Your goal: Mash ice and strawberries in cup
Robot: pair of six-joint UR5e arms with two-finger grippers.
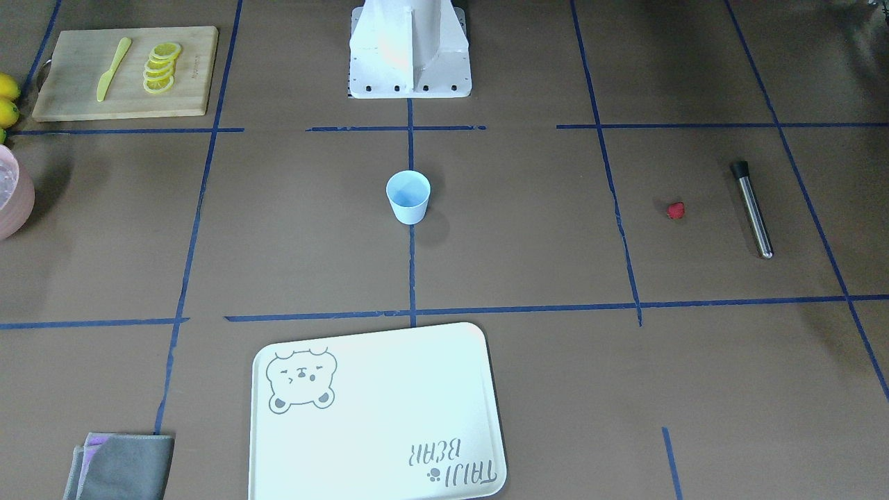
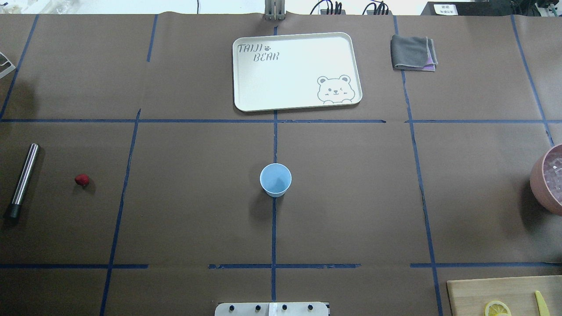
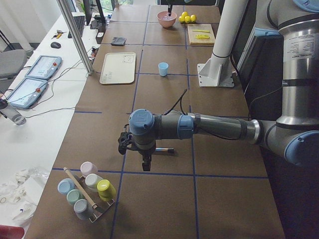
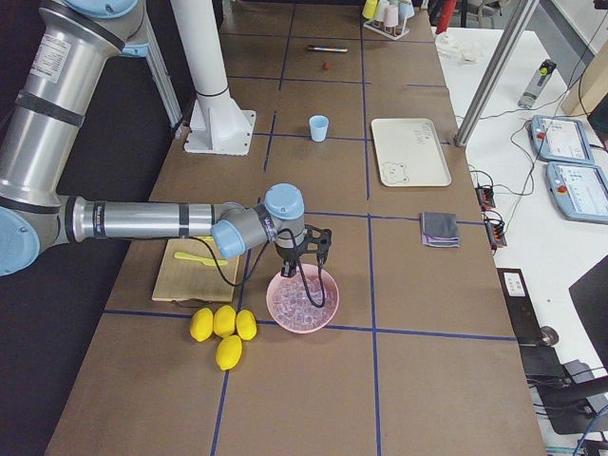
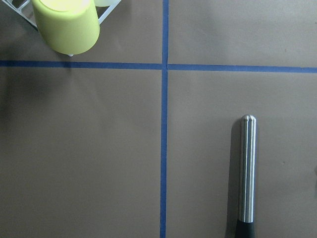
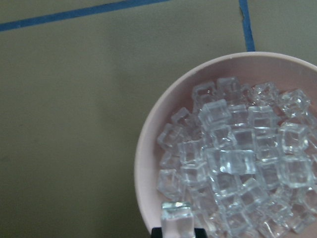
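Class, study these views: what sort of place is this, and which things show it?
Probably a robotics lab staged as a drink-making bench, not a real kitchen: a blue tape grid marks the table, industrial robot arms reach over it, and control pendants lie on the side desk.

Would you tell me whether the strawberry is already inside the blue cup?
No, the strawberry lies on the table, well apart from the cup.

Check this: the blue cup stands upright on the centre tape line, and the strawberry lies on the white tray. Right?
No. The strawberry lies on the table near the metal muddler, not on the tray; the overhead view shows it. Rest holds.
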